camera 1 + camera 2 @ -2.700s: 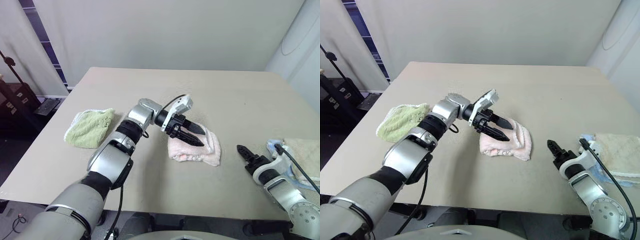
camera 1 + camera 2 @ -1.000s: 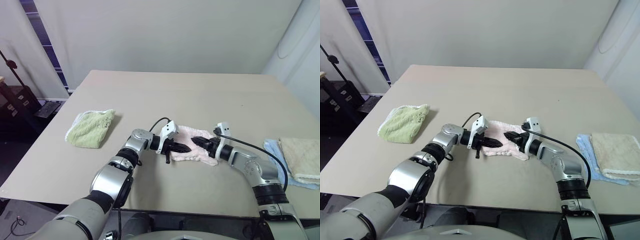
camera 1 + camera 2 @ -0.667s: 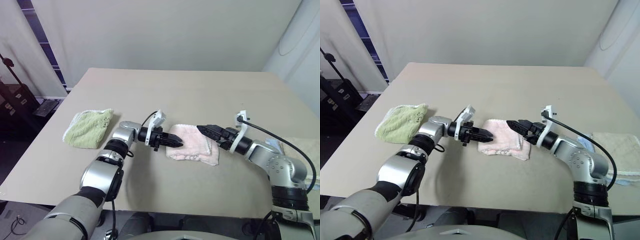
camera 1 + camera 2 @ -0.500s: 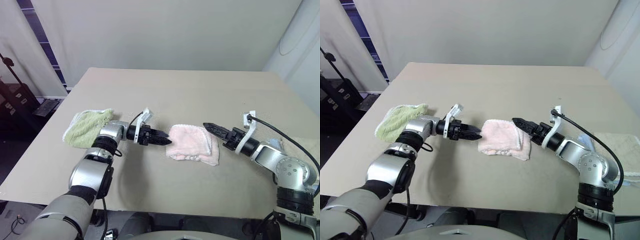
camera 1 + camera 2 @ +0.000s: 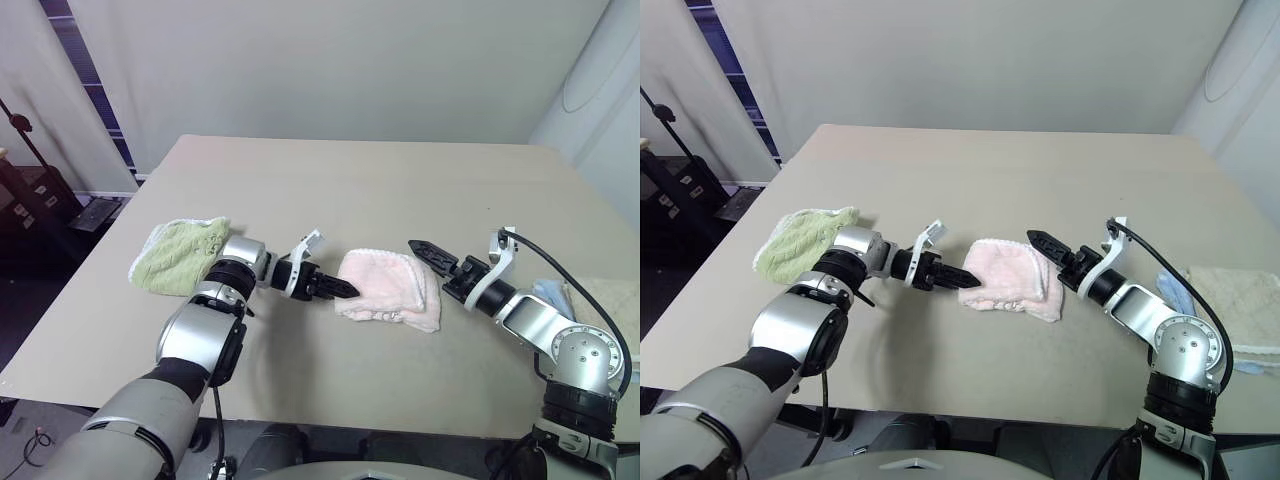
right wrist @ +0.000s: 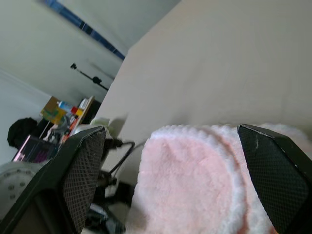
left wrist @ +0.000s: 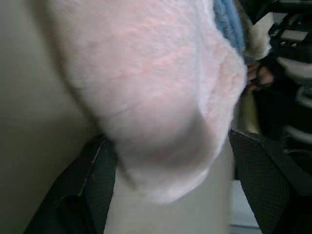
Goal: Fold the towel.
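Beige table (image 5: 400, 190), folded pink towel (image 5: 390, 290) mid-surface between two empty, wide-open claws, left (image 5: 343, 290), right (image 5: 425, 249).

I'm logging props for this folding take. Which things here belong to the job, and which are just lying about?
Part of the job:
pink towel, folded, mid-table
left gripper, open beside it
right gripper, open beside it

Lying about:
green towel
beige towel on a light blue cloth
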